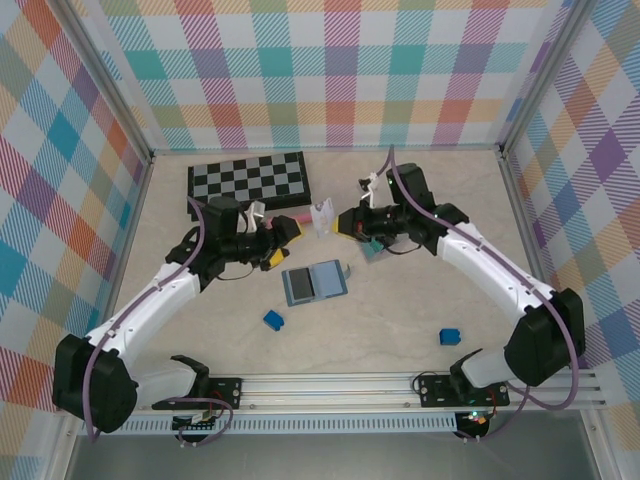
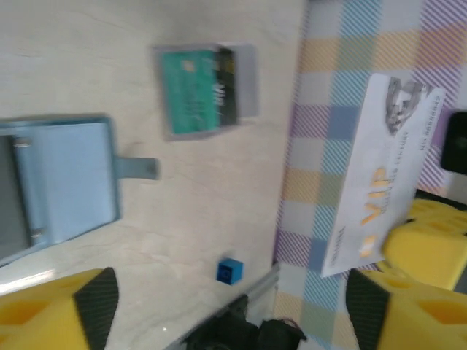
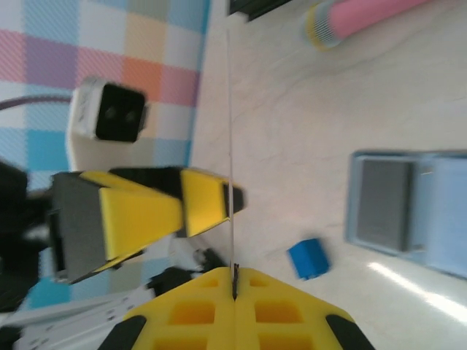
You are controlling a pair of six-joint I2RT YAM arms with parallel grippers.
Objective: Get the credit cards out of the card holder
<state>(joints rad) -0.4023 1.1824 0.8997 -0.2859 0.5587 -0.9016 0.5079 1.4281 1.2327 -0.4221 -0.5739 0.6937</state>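
Right gripper [image 3: 235, 275] clamps the white VIP card [image 2: 379, 168]. Left gripper [image 2: 231, 306] gapes wide, empty; card holder [image 1: 315, 282] lies unfolded.

White card [image 1: 322, 218] pinched at right gripper [image 1: 340, 226] tips; left gripper [image 1: 283, 245] just beside it; card holder [image 1: 315, 282] lies open near both.

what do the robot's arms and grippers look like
The left arm and right arm have white links, black joints and black bases bolted to a metal rail. A purple cable runs along each. The left gripper and right gripper have chunky yellow fingers with black pads.
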